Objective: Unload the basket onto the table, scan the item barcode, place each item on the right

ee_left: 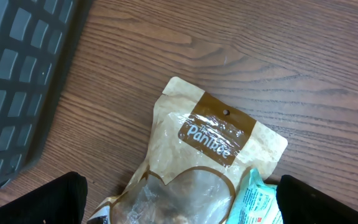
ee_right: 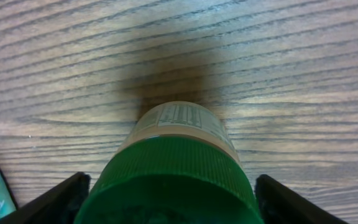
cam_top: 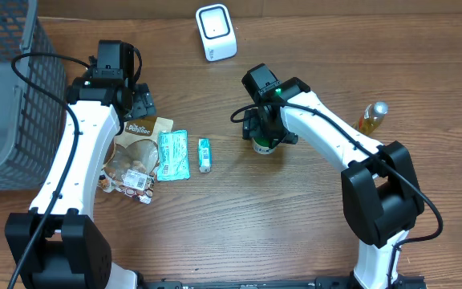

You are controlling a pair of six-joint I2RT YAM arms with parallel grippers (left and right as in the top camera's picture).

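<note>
Bottle (ee_right: 176, 121) looks rigid, light, smooth-sided; I'd grip the ribbed green cap (ee_right: 166, 165). My right hand (ee_right: 171, 190) straddles it, jaws wide, seemingly not clamping.

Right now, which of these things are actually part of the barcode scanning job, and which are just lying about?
Part of the job:
green-capped bottle
right pincer, straddling its cap
white scanner

Lying about for now:
Panitee pouch
teal packet
small teal stick
yellow bottle
grey basket
</note>
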